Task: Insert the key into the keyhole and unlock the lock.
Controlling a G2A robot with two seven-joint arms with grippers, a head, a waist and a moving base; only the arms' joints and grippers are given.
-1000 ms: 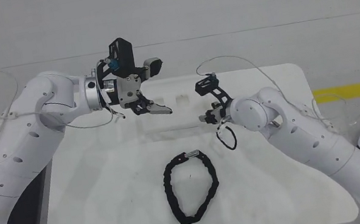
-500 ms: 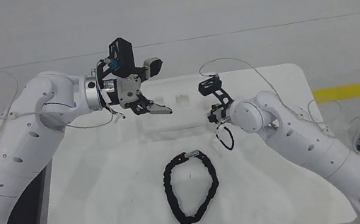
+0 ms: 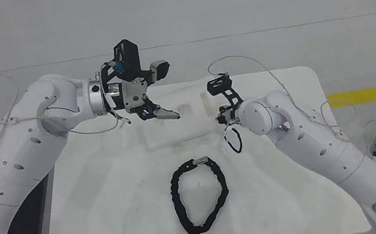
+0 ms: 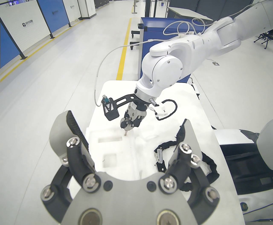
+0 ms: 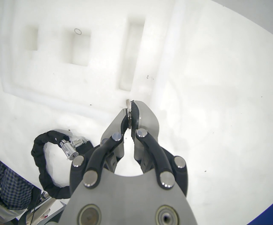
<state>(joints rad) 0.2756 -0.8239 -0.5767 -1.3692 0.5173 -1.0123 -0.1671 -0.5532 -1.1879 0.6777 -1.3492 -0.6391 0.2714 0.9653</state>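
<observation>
Shifted slightly over the foam tray [image 5: 42, 81], the right gripper [image 5: 129, 110] is clenched on the key [image 5: 128, 102]; the left gripper [image 4: 127, 120] is released. Key should be aligned squarely with the lock cylinder [image 5: 68, 151].

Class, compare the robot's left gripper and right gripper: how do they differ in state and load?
The left gripper is open; the right gripper is shut. The left gripper holds nothing; the right gripper pinches the key, its tip pointing down at the foam tray. Both share the same metal, black-padded build.
</observation>
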